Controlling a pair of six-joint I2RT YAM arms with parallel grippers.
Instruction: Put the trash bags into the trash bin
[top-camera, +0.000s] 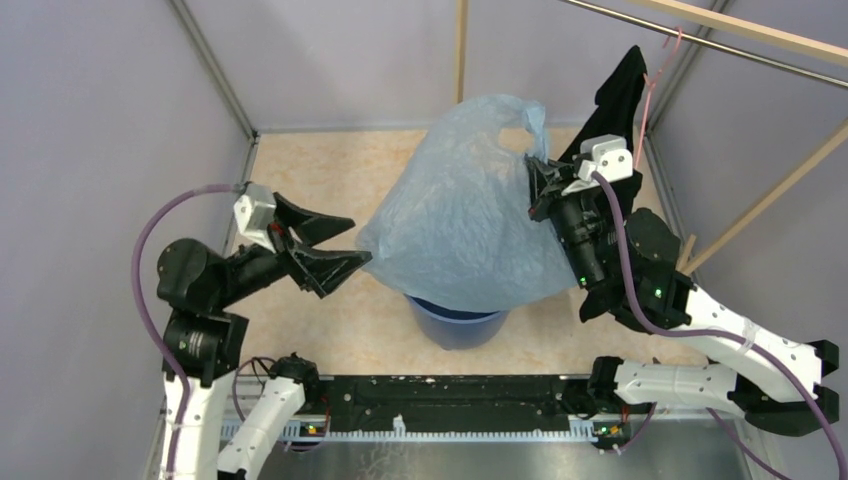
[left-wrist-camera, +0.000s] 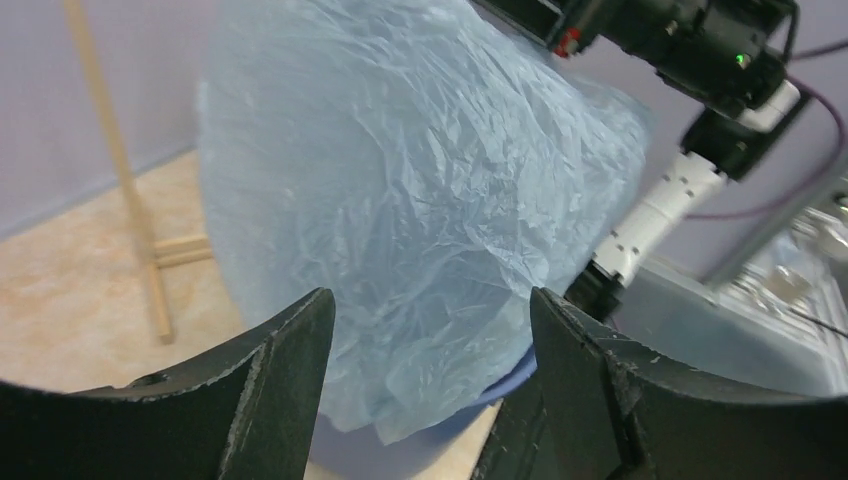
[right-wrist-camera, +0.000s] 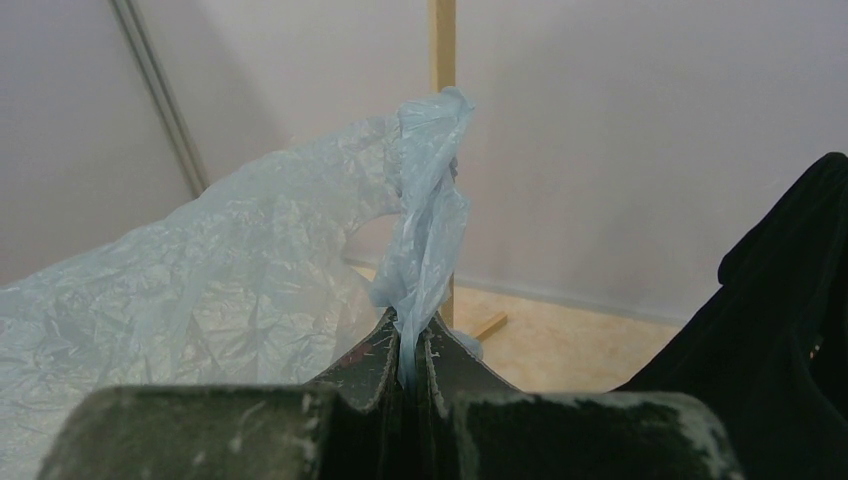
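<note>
Pale lilac walls all round, evenly lit. Floor beige and mottled. Wooden upright against back wall; black garment on pink hanger hangs top right, by a wooden rail.

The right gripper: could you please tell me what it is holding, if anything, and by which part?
The trash bag, pinched by one handle loop between the shut jaws of the right gripper.

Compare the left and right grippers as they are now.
The left gripper stands open, holding nothing; the right gripper is shut on the trash bag, at its handle loop. The left points at the bag's lower side, above the trash bin; the right is at its top. Both have dark two-finger jaws.
</note>
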